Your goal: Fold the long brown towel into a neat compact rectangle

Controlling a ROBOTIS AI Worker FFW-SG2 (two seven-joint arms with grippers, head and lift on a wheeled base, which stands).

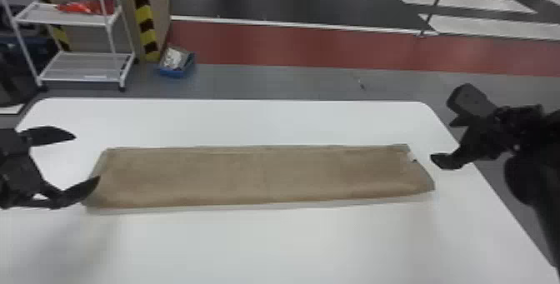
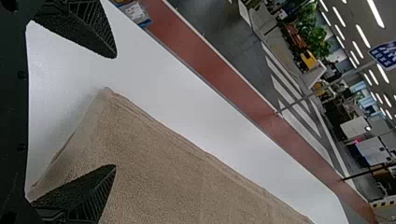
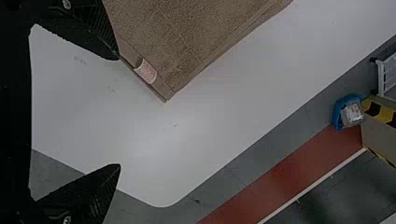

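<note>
The brown towel [image 1: 258, 175] lies as a long flat strip across the white table, its folded layers showing along the edges. At its left end my left gripper [image 1: 88, 154] stands open, one finger over the towel's near corner. The left wrist view has my left gripper [image 2: 116, 112] with the towel [image 2: 159, 158] under one finger and nothing held. Off the towel's right end, my right gripper [image 1: 441, 133] is open. In the right wrist view, my right gripper [image 3: 119, 112] has one finger by the towel [image 3: 163, 37], near its small pale label [image 3: 146, 71].
The white table [image 1: 291, 245] extends around the towel on all sides. Beyond its far edge, a white shelf rack [image 1: 83, 54] and a blue bin [image 1: 176, 64] stand on the floor at the left.
</note>
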